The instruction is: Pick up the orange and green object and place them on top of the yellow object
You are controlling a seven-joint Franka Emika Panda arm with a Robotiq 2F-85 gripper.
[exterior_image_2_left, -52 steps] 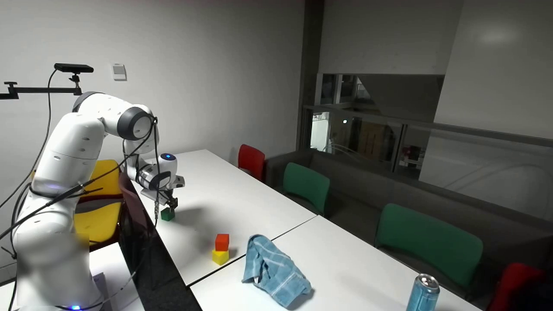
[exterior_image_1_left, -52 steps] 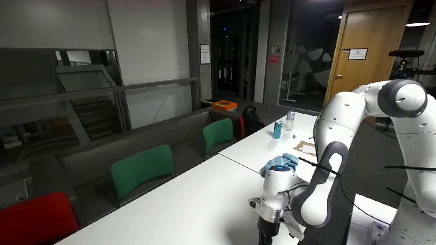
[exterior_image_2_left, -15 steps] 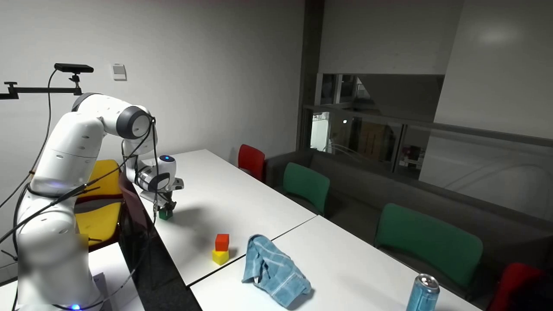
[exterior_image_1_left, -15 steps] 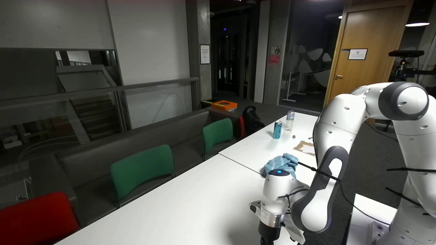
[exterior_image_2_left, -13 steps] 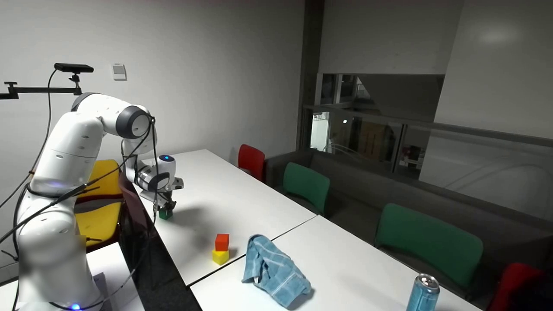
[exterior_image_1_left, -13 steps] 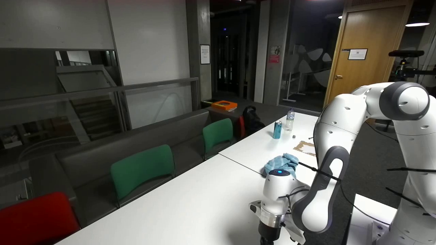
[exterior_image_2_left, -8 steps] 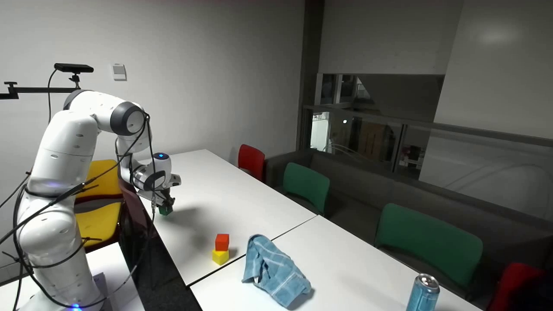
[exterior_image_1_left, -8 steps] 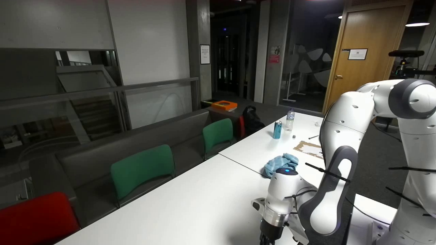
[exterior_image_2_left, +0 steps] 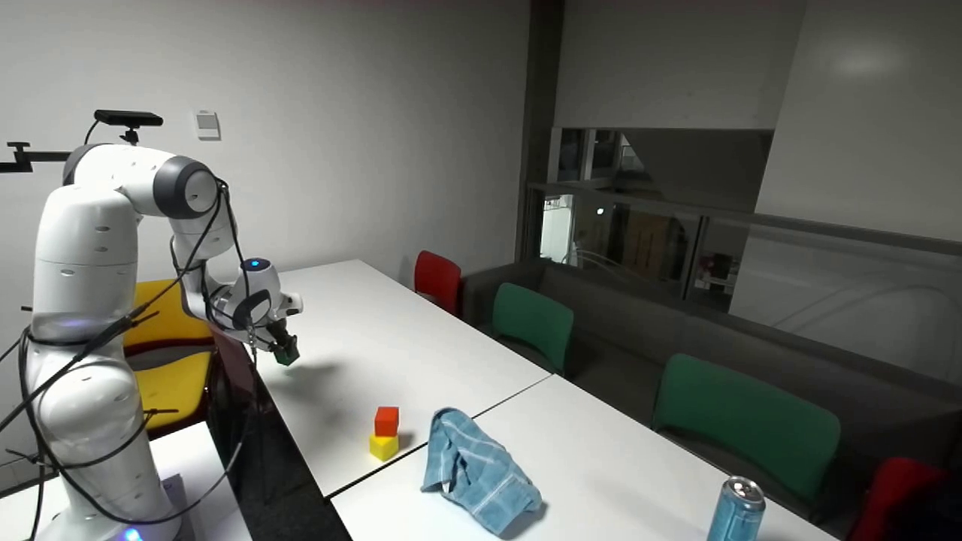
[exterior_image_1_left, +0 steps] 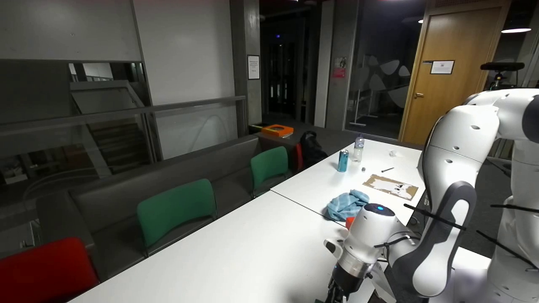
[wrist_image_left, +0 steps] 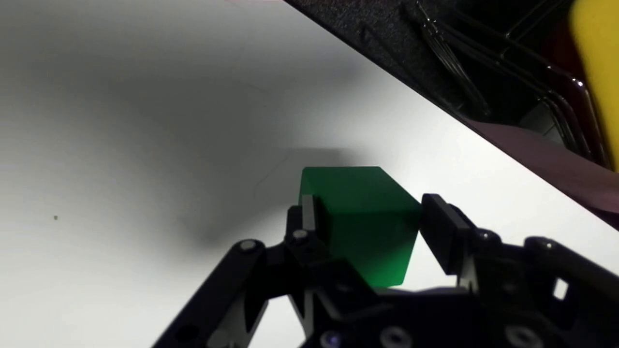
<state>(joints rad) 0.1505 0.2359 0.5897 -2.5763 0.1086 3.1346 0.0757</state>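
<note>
- Two white tables stand end to end in both exterior views, a dark seam running between them.
- The white robot arm arches up from its base and bends down over the edge of one table, its last section slanting.
- Two green chairs stand along the long side of the tables, opposite the arm's base.
- A crumpled blue cloth lies just beside the seam, on the table the arm is not reaching over.
- The black gripper is clenched around the green cube, its fingers touching two opposite sides.
- A blue can stands upright on the cloth's table, well apart from the cloth.
- The green cube hangs tilted in this grasp over the tabletop, a soft shadow near it; it hangs clear of the table.
- The yellow cube rests on the table near the seam and the cloth, well apart from the green cube.
- The orange cube sits directly on top of the yellow cube.
</note>
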